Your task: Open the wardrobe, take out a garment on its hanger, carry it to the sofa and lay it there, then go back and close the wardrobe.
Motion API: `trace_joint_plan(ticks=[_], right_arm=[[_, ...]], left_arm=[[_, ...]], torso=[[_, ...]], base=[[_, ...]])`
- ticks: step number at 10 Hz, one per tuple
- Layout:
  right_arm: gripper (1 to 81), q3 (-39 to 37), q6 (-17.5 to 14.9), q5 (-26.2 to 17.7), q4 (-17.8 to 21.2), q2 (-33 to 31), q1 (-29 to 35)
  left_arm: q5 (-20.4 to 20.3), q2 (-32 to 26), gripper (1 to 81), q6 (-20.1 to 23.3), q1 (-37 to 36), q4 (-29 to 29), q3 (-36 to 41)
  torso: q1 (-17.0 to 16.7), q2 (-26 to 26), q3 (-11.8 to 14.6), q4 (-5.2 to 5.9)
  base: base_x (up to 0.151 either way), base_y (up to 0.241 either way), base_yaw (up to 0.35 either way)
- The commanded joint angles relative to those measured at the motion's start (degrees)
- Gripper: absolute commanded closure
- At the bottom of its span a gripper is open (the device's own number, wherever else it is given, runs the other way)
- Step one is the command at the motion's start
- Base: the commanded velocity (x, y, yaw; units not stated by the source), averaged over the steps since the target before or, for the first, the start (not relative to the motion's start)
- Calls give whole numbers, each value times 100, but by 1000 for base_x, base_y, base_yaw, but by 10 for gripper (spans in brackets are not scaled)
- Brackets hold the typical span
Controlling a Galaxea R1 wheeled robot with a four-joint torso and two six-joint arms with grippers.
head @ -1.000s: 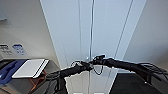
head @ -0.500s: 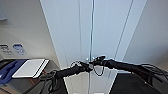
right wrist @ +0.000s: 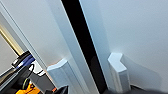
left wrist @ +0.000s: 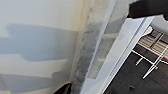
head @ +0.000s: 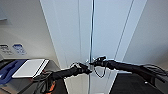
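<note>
The wardrobe (head: 75, 30) in front of me is plain white, with a thin blue-grey line down the seam between its doors. Its two small handles (right wrist: 58, 71) are white too. My arms are black. Far left, a white board (head: 28, 68) lies on something blue.

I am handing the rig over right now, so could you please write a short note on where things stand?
Left gripper: at the wardrobe handles, at the door seam; fingers open.
Right gripper: at the same seam from the other side; fingers open.
Wardrobe: the right wrist view shows a dark gap between the doors, with both handles on either side.
Done: both arms brought to the handles.
Left: swing the doors open, take out the garment on its hanger, lay it on the sofa, return and close the wardrobe.
</note>
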Motion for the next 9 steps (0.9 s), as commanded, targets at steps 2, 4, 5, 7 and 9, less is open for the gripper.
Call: trace_joint_plan(ticks=[2,4,5,7,9], right_arm=[[10,1140,41,-57,32,112,737],[10,1494,41,-57,32,-100,631],[10,1651,41,-57,24,-205,570],[10,1958,23,-57,15,-398,499],[10,2284,23,-49,15,-643,403]], left_arm=[[-263,161,10,3,-591,-181,1807],[-271,72,10,3,-460,-181,2010],[-271,55,10,3,-416,-172,2107],[-280,37,10,3,-354,-172,2265],[-306,29,10,3,-292,-128,2362]], torso=[[0,0,0,0],[2,0,0,0],[2,0,0,0],[2,0,0,0],[2,0,0,0]], base=[[0,0,0],[0,0,0],[0,0,0],[0,0,0],[0,0,0]])
